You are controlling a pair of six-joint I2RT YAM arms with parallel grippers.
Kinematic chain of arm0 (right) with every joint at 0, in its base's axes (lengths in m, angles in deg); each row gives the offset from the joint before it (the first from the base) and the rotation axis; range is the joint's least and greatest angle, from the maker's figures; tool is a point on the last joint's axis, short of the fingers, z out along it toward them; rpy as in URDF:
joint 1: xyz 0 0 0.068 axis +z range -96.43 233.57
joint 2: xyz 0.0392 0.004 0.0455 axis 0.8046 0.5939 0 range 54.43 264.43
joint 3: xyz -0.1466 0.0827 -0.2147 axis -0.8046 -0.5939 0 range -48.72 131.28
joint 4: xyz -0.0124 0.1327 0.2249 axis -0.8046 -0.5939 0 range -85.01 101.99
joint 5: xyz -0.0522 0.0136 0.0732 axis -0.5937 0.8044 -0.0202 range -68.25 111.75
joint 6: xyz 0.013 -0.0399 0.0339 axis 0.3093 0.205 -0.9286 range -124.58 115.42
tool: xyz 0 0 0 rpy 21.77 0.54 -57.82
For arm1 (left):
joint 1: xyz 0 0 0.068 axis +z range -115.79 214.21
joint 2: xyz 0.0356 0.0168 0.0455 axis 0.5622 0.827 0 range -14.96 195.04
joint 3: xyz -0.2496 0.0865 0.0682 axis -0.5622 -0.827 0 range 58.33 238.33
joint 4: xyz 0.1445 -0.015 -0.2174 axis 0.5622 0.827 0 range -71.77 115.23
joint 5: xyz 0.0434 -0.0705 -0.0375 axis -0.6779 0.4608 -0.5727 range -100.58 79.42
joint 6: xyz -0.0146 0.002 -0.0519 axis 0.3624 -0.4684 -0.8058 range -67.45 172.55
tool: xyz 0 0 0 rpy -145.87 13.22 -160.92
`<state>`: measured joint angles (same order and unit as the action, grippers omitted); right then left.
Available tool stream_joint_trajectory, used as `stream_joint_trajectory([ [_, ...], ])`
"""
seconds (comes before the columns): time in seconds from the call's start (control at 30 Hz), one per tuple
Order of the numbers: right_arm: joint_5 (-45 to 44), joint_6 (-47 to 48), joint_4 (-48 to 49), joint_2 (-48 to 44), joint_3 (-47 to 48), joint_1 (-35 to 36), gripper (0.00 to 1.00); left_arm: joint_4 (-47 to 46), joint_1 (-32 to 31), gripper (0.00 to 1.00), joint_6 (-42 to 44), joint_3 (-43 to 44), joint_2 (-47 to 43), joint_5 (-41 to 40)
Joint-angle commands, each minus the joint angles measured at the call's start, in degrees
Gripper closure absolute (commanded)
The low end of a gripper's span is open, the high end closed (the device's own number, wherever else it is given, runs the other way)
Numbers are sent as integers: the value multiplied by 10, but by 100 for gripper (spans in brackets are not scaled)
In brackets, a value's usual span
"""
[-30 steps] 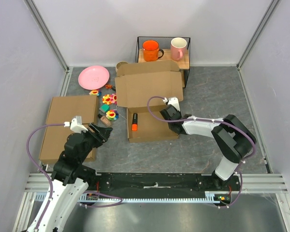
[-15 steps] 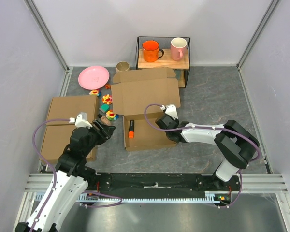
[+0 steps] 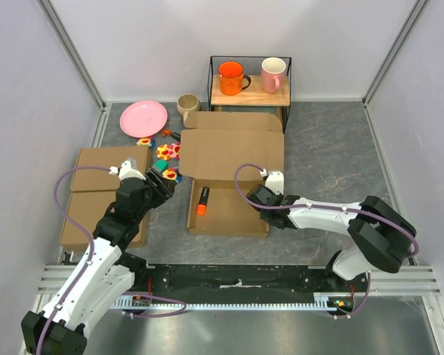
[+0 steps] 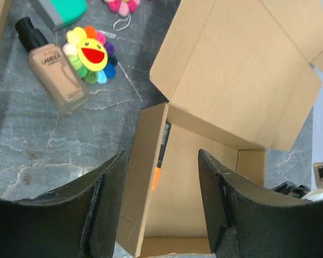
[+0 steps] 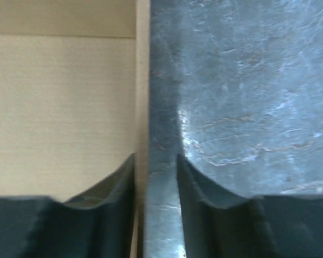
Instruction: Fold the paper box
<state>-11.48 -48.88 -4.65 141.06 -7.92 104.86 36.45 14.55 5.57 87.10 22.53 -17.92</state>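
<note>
Two arms flank the paper box point(image 3: 229, 214) seen from overhead: it lies mid-table, lid open toward 12 o'clock, a marker point(image 3: 203, 201) inside, with the left gripper point(image 3: 165, 180) at its 9 o'clock, the right gripper point(image 3: 263, 201) on its 3 o'clock wall, and toys point(image 3: 165, 151) on the grey table point(image 3: 333, 148) at 10 o'clock. The left wrist view shows that hand gaping above the left wall and grasping nothing; card this thin looks light and springy, so I'd hold wall edges near the creases. The right wrist view shows fingers point(image 5: 97, 215) straddling the right wall with tabletop visible beside the outer one, so I judge it unpinched.
</note>
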Motion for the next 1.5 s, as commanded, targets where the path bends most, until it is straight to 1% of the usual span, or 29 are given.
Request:
stream_joint_trajectory([
  [0.0, -12, -3, -51, -42, 6, 4, 50, -37, 0, 37, 29, 30, -7, -25],
  [0.03, -16, 2, -56, -46, 10, 4, 47, -37, 0, 37, 30, 30, -8, -26],
  [0.07, -20, 5, -62, -55, 20, 4, 40, -37, 0, 37, 30, 30, -9, -25],
  [0.17, -33, 17, -75, -81, 32, 4, 31, -37, 0, 37, 31, 29, -15, -26],
  [0.23, -37, 28, -79, -96, 39, 4, 27, -37, 1, 37, 33, 29, -17, -29],
  [0.4, -35, 61, -88, -160, 67, 5, 20, -39, 1, 36, 43, 38, -13, -39],
  [0.5, -56, 106, -69, -204, 78, 3, 16, -56, 1, 35, 71, 51, -2, -52],
  [0.53, -76, 130, -64, -212, 84, -8, 9, -64, 1, 35, 81, 58, 9, -58],
  [0.57, -65, 146, -53, -212, 90, -27, 7, -86, 1, 34, 94, 62, 14, -59],
  [0.6, -34, 159, -47, -211, 98, -51, 6, -103, 1, 34, 127, 66, 25, -57],
  [0.63, 2, 167, -40, -205, 110, -115, 5, -115, 2, 34, 139, 82, 43, -47],
  [0.67, 91, 176, -17, -203, 112, -150, 4, -144, 8, 30, 152, 91, 57, -35],
  [0.7, 131, 179, 4, -203, 111, -180, 4, -166, 12, 27, 186, 99, 70, -17],
  [0.73, 161, 178, 26, -208, 100, -228, 3, -179, 16, 26, 201, 120, 84, 21],
  [0.77, 211, 176, 75, -211, 93, -247, 3, -180, 30, 22, 210, 137, 120, 37],
  [0.8, 230, 175, 93, -209, 90, -275, 2, -180, 42, 20, 233, 172, 137, 92],
  [0.83, 239, 171, 109, -204, 87, -283, 2, -180, 51, 19, 244, 189, 160, 117],
  [0.87, 241, 163, 134, -197, 86, -289, 2, -180, 75, 17, 254, 206, 198, 137],
  [0.9, 248, 160, 145, -175, 88, -299, 2, -177, 87, 17, 254, 236, 221, 174],
  [0.93, 255, 153, 162, -164, 89, -302, 2, -177, 113, 17, 254, 248, 238, 195],
  [0.97, 274, 146, 186, -153, 91, -306, 2, -174, 124, 17, 251, 258, 271, 212],
  [1.0, 279, 144, 194, -129, 100, -310, 2, -179, 130, 17, 254, 266, 283, 237],
  [1.07, 280, 141, 201, -104, 110, -310, 2, -195, 136, 17, 259, 267, 323, 240],
  [1.17, 287, 135, 208, -67, 118, -317, 3, -221, 148, 20, 261, 265, 360, 278],
  [1.2, 291, 137, 210, -56, 118, -320, 3, -242, 148, 20, 262, 258, 375, 283],
  [1.3, 281, 139, 218, -50, 110, -327, 3, -267, 151, 20, 262, 252, 404, 280],
  [1.47, 273, 134, 238, -31, 109, -335, 4, -341, 154, 20, 250, 255, 446, 261],
])
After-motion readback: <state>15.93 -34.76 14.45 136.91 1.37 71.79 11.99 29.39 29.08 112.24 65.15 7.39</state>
